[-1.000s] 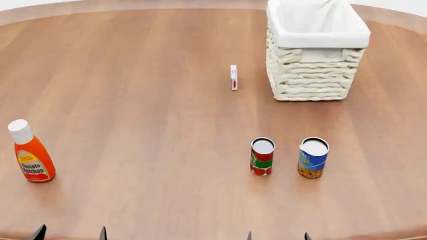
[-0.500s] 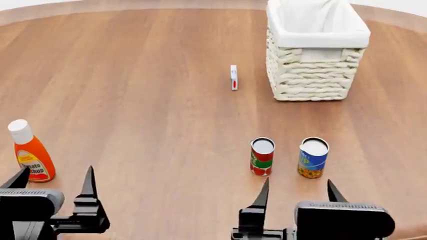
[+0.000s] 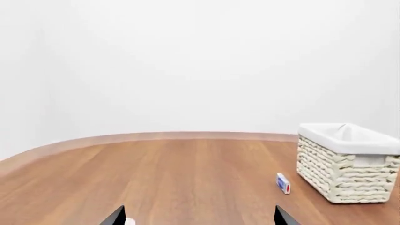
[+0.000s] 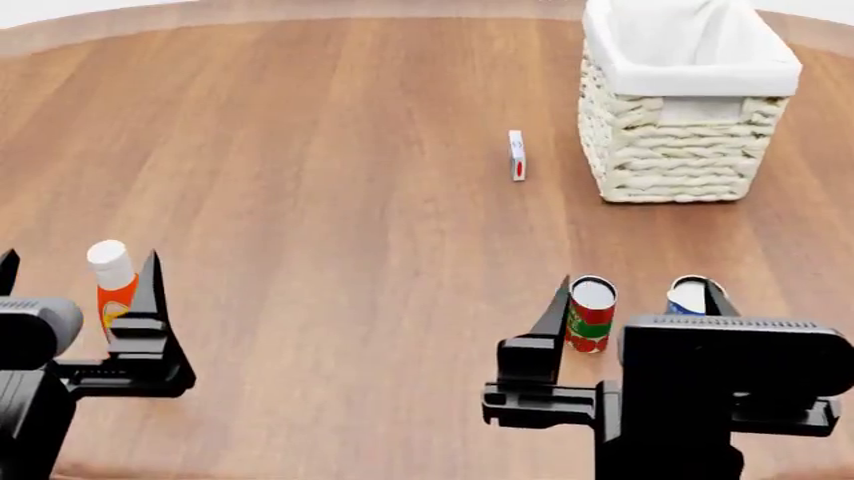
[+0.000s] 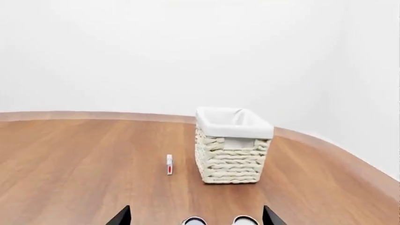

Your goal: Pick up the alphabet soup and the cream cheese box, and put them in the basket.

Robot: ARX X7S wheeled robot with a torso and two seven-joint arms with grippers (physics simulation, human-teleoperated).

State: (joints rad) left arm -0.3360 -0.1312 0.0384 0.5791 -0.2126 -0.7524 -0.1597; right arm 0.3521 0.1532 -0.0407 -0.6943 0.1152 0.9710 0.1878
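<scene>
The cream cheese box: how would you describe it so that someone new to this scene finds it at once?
Start at the big cream-white woven basket at the far right of the round wooden table. Just to its left, apart from it, the cream cheese box stands on edge by itself. It is a thin white box with a red spot, far smaller than the two cans near the robot's right gripper.

Simulated tabletop scene, not a real room as far as I can tell. I see a round wood-grain desk (image 4: 334,200) filling the head view, its curved edge along the top of the frame. Behind it in both wrist views only a blank white wall (image 3: 200,65), no furniture, no windows. Flat lighting and clean rendered surfaces. Grocery props on the desk: wicker basket (image 4: 687,140) upper right, ketchup bottle (image 4: 112,285) lower left, two cans lower right.
</scene>
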